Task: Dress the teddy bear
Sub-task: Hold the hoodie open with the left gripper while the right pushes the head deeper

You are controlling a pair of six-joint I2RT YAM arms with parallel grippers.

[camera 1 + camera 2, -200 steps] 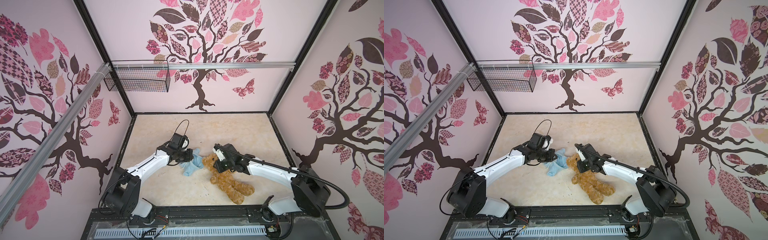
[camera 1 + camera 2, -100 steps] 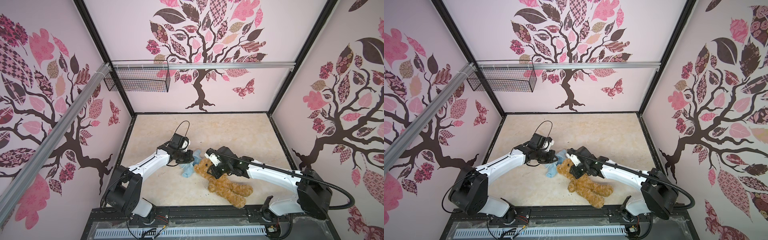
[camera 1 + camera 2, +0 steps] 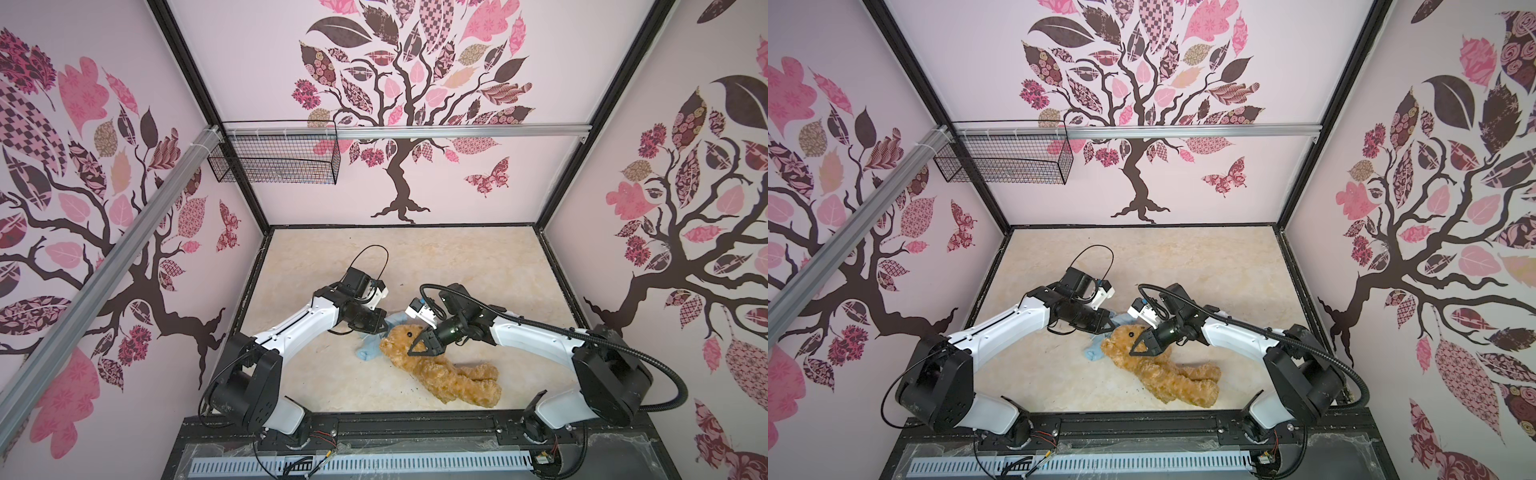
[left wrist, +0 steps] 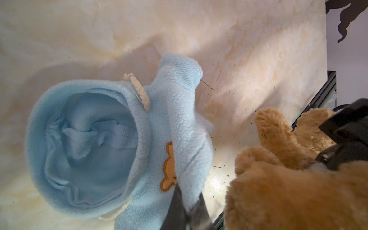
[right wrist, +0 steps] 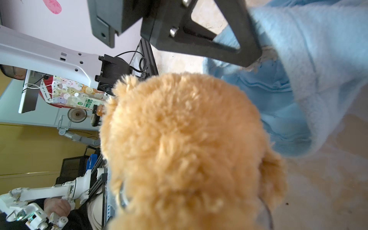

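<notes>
The teddy bear (image 3: 442,372) was seen lying on the tabletop (image 3: 436,266), near its front edge and about midway across. Its head was turned toward the left of both top views and its legs were stretched toward the front right. The head was partly covered by the right gripper (image 3: 417,348), whose jaws were closed narrowly on the plush just below it. The tips were buried in fur, so the exact spot of the grip could not be made out. In the right wrist view the furry head (image 5: 185,149) filled the lower middle of the frame, out of focus, and hardly anything of that gripper was caught.

The light-blue hooded shirt (image 3: 368,352) was pinched by the left gripper (image 3: 380,327), which was closed tight on a fold of fleece. From above, most of the garment was hidden under that gripper and the bear's head.

In the left wrist view the hood opening (image 4: 89,143) was turned toward the camera. The orange bear-face print (image 4: 169,167) was partly tucked behind the pinched fold, just beyond the dark fingers (image 4: 174,207), which were cut off by the frame edge. The bear's head was beside the shirt, with a gap between them, and had not entered any opening.
</notes>
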